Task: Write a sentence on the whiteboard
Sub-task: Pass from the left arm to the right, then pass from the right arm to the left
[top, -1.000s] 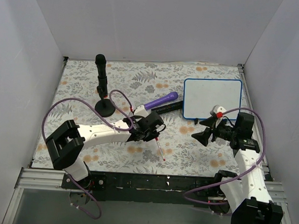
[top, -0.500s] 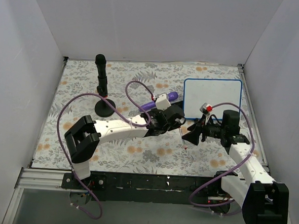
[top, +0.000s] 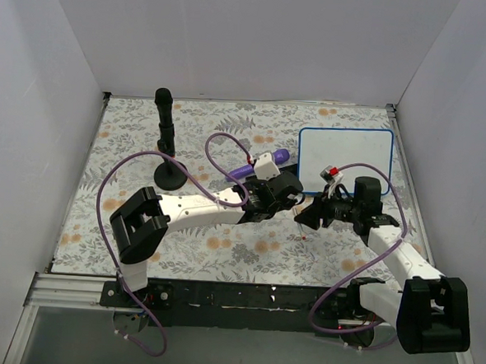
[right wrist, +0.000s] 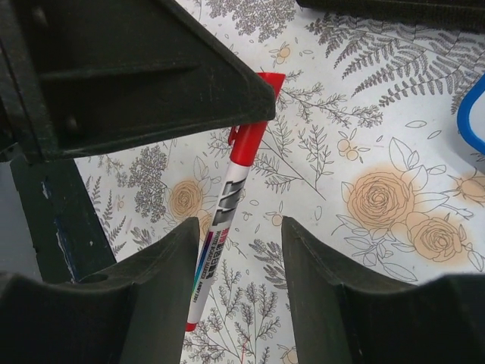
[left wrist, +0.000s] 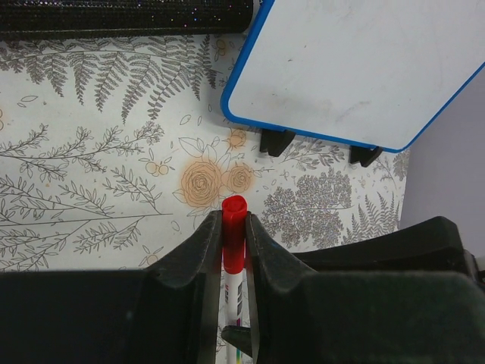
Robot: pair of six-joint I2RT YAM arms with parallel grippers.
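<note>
The whiteboard (top: 344,159), white with a blue frame, lies at the back right and carries no writing; it also shows in the left wrist view (left wrist: 364,68) with only faint smudges. No sentence is visible. My left gripper (top: 294,203) (left wrist: 234,220) is shut on the red cap of a white marker (left wrist: 234,246), held just off the board's near-left corner. My right gripper (top: 311,216) (right wrist: 239,235) is open, and the marker's barrel (right wrist: 221,220) hangs between its fingers, close to the left finger (right wrist: 163,265) and touching neither.
A thick purple tube (top: 261,162) and a black glittery bar (left wrist: 121,11) lie left of the board. A black stand (top: 168,144) rises at the back left. The floral mat (top: 130,134) covers the table, and white walls close in on three sides.
My left gripper carried the marker right, from mid-mat to the board's near-left corner. My right gripper moved left to meet it and now straddles the barrel.
</note>
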